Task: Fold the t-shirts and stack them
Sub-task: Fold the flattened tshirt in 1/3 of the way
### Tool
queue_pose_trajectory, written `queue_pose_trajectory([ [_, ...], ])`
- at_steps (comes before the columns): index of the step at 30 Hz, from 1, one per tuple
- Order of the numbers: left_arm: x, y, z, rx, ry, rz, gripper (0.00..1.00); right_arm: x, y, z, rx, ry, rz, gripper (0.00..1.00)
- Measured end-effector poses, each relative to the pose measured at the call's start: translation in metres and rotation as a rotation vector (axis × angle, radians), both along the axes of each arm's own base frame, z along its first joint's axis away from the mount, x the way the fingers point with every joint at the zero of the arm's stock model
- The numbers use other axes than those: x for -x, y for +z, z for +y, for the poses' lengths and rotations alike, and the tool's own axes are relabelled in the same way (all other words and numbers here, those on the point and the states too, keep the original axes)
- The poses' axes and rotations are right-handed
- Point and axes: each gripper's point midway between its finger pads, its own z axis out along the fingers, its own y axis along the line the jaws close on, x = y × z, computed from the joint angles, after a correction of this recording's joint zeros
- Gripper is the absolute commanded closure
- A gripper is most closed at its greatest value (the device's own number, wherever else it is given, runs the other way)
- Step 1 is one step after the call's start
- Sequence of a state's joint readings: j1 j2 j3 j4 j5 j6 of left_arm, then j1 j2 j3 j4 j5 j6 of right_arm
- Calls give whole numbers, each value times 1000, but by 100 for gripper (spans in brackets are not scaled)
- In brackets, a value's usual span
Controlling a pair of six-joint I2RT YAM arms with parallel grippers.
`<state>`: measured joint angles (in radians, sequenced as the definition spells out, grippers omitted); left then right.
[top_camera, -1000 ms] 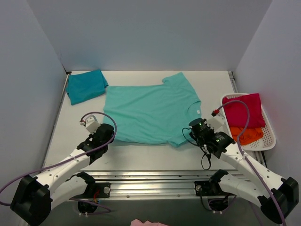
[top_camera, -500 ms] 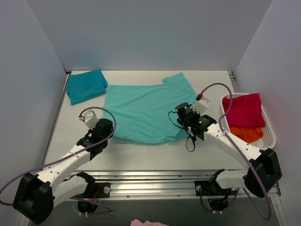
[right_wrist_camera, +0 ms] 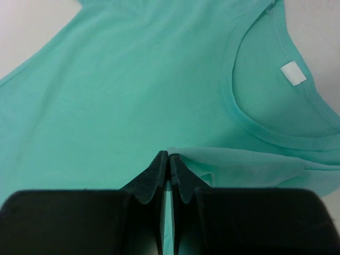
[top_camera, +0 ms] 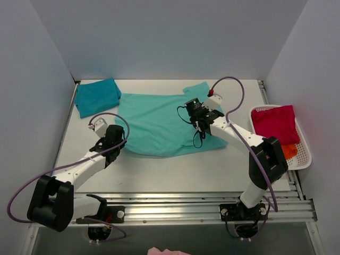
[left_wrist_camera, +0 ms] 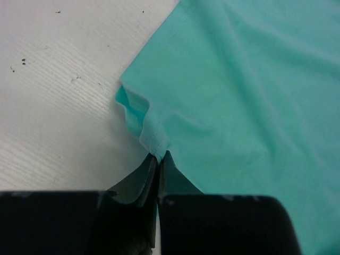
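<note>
Wrist views reveal left fingers (left_wrist_camera: pixel 139 183) and right fingers (right_wrist_camera: pixel 151 180) each pinching the mint t-shirt (top_camera: pixel 154 125); overhead adds teal t-shirt (top_camera: pixel 96 96), basket (top_camera: pixel 304 154).

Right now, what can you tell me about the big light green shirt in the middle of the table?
The mint-green shirt is soft, thin cotton-like cloth with short sleeves, a round collar and a white neck label. It lies mostly flat on the white table, neck towards the right. The left gripper pinches its hem corner; the right gripper pinches a flap doubled over beside the collar.
</note>
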<state>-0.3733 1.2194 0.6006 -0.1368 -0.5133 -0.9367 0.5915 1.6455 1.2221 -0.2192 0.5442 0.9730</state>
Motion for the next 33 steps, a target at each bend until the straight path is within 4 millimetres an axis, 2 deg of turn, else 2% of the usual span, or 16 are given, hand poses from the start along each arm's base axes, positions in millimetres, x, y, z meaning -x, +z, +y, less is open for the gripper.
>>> queue_pose_trajectory([
  [6,-23,-14,7,3,8,41,98,-27,-17,-7,41,-30,32,100],
  [16,-73,-17,11,20,-6,32,98,-65,-33,-23,72,-76,50,100],
  [25,-108,-32,6,26,-50,60,95,-89,-77,-25,104,-78,116,100],
  [28,-119,-36,5,30,-60,72,75,-96,-87,-25,105,-79,130,100],
  [30,-129,-38,5,32,-69,76,53,-101,-90,-25,102,-83,132,100],
  [33,-143,-40,6,39,-70,78,38,-108,-91,-28,99,-94,127,100],
])
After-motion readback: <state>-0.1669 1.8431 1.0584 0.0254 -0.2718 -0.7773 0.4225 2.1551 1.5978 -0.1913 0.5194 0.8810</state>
